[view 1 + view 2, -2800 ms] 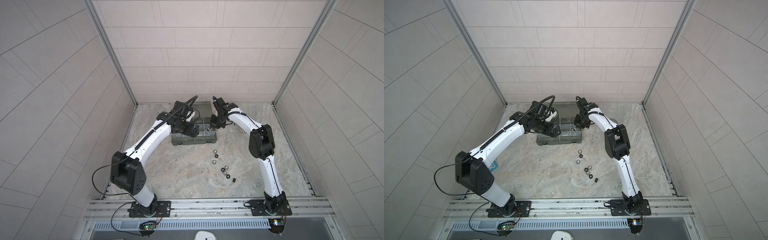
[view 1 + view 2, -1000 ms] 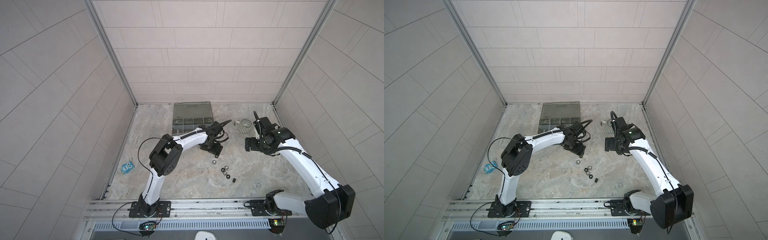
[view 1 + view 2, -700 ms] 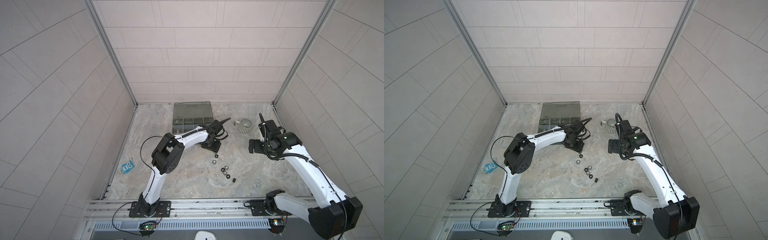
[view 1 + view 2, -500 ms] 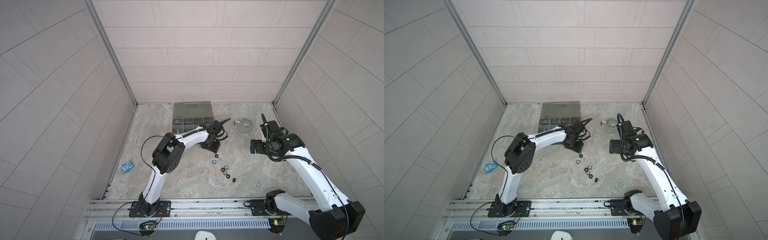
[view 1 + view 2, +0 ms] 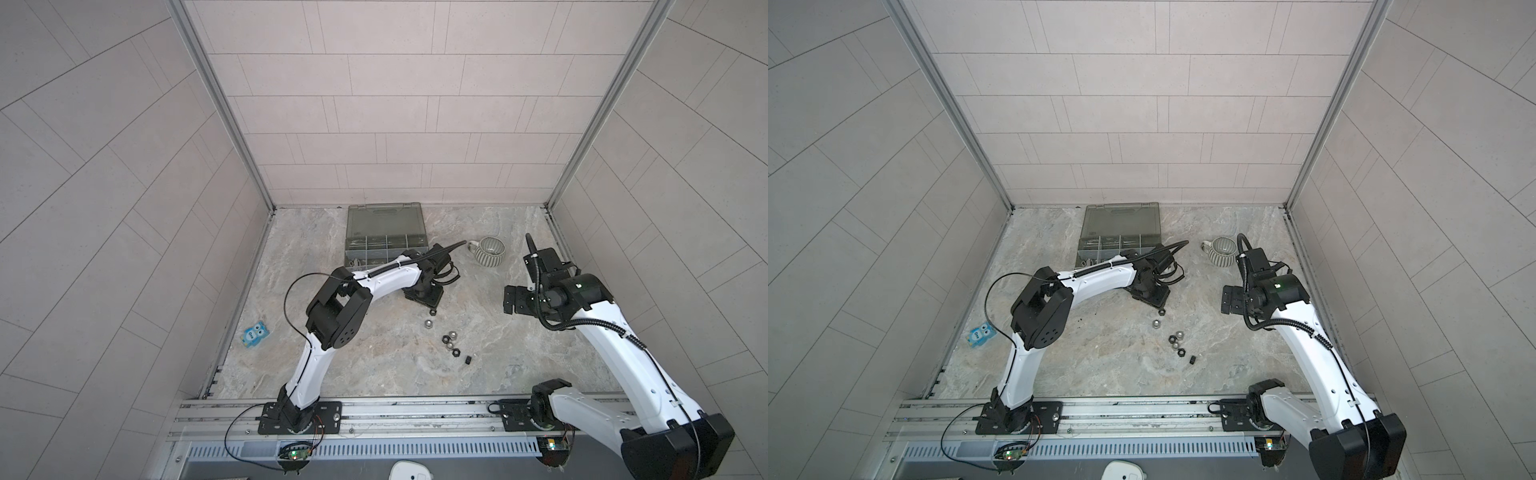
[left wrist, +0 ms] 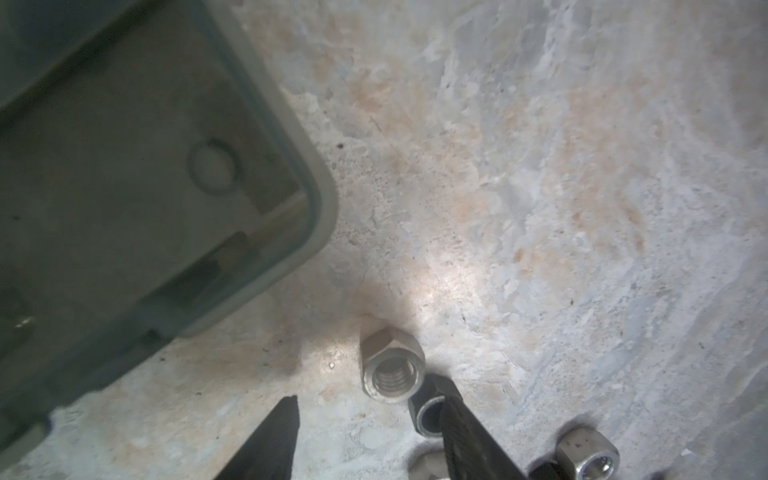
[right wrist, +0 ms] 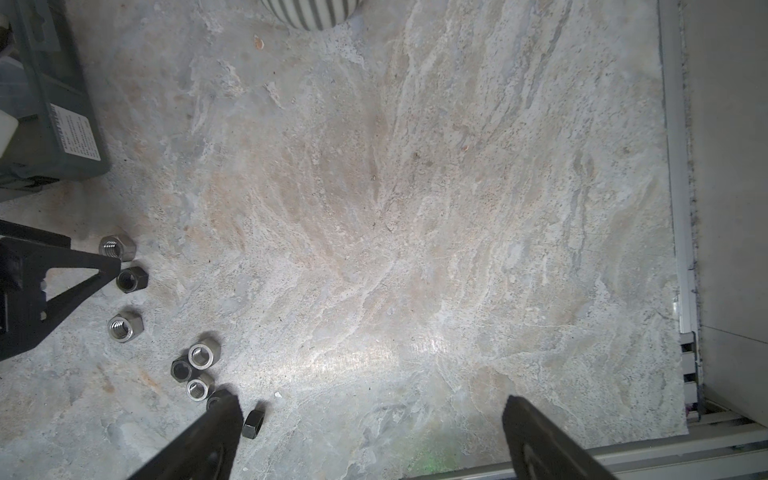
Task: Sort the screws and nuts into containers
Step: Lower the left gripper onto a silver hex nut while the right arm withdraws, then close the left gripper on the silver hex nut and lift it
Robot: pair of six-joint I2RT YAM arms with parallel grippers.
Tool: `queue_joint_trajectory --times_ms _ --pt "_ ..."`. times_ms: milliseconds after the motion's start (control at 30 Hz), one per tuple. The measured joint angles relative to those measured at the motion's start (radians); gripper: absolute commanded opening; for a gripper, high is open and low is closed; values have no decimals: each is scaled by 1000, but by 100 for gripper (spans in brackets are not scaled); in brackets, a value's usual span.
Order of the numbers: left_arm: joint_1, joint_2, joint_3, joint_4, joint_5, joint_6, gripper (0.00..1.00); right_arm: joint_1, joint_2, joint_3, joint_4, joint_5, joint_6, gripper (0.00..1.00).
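Note:
Several loose nuts (image 5: 451,337), silver and black, lie mid-table in both top views (image 5: 1177,337). My left gripper (image 5: 430,305) is low over the ones nearest the case and open (image 6: 369,401), with part of a silver nut and a black nut in its gap. A silver nut (image 6: 392,372) lies just past its tips, and a black nut (image 6: 428,409) touches one finger. My right gripper (image 5: 513,301) hangs wide open (image 7: 370,401) over bare table to the right. The containers are the compartments of the grey-green case (image 5: 386,245) at the back. I cannot make out any screws.
A striped mug (image 5: 488,251) stands right of the case. A small blue owl toy (image 5: 256,333) lies by the left wall. One corner of the case (image 6: 320,199) sits close to my left gripper. A metal rail (image 7: 675,208) edges the table on the right.
Both grippers have left the case since the earliest frames. In the last second my left gripper's jaws have narrowed over the nuts, and my right gripper has drawn back to the right.

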Motion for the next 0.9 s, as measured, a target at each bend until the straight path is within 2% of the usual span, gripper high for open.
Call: queue_joint_trajectory --times_ms 433,567,700,900 --pt "-10 41 23 1 5 -2 59 -19 -11 -11 -16 12 3 99" --pt "-11 56 43 -3 5 1 48 -27 -11 -12 -16 12 2 99" --pt "-13 65 53 -10 3 1 44 -35 -11 -13 -16 14 1 99" --pt "-13 66 54 -27 -2 7 33 -48 -2 -13 -15 13 -3 99"
